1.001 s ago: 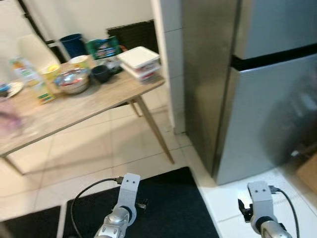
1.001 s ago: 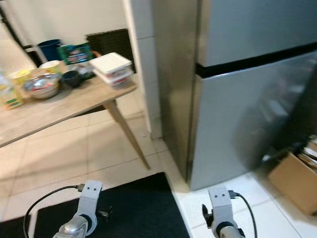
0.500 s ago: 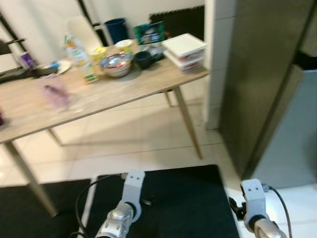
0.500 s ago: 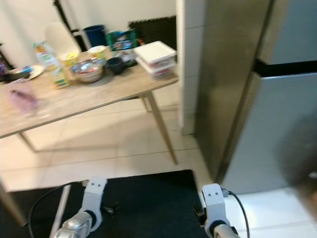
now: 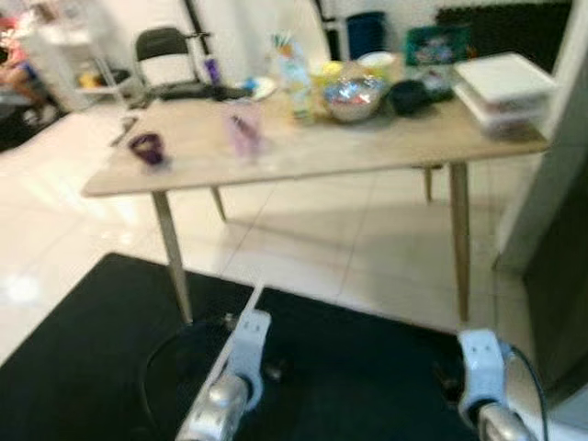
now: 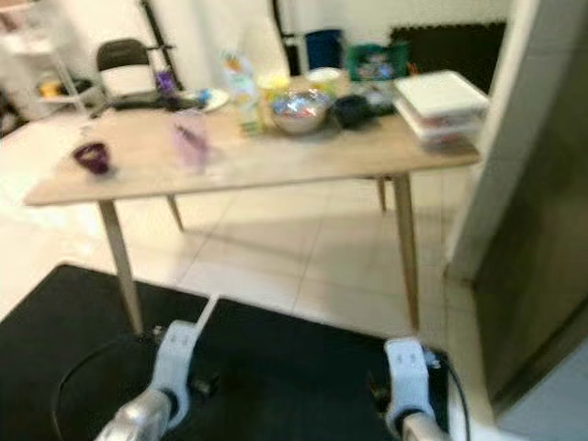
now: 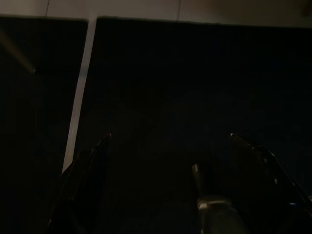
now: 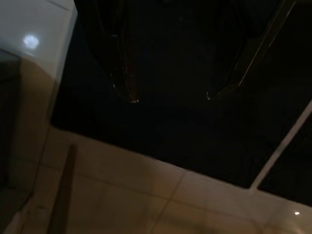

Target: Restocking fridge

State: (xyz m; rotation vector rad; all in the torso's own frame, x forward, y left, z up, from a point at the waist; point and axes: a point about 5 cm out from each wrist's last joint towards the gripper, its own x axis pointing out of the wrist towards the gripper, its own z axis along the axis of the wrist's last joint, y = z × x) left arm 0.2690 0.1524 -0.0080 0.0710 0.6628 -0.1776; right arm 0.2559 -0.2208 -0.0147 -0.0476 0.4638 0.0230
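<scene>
Blurred throughout in both eye views, so small labels and edges unreadable. Largest, cut off by the right edge: dark grey steel fridge (image 6: 542,276), only its side panel and a sliver of door visible, doors apparently closed, standing beside a white tiled wall column (image 6: 501,138). Underfoot, black floor mat (image 5: 83,358) split by a pale seam, over glossy cream floor tiles (image 5: 349,248).

Ahead, well apart from the arms: long light wooden table on slanted legs (image 5: 312,161), near the fridge at its right end. On it, toward the fridge end, stacked white lidded food containers (image 6: 439,107), contents hard to make out; then a small dark bowl (image 5: 409,95), a shiny metal bowl with colourful contents (image 5: 351,96), a tall pale carton (image 5: 294,78) smeared by blur, a clear tumbler with purple tint (image 5: 243,133), and a small dark purple cup (image 5: 147,147) near the left end. Behind the table, a dark blue bin (image 6: 323,48) and a black office chair (image 6: 124,69), partly hidden.

Low at the frame bottom: left gripper (image 7: 168,136) hanging over the mat, black fingers spread wide and holding nothing, very dark. Right gripper (image 8: 170,100) likewise over the mat edge, fingers parted, nothing between them.
</scene>
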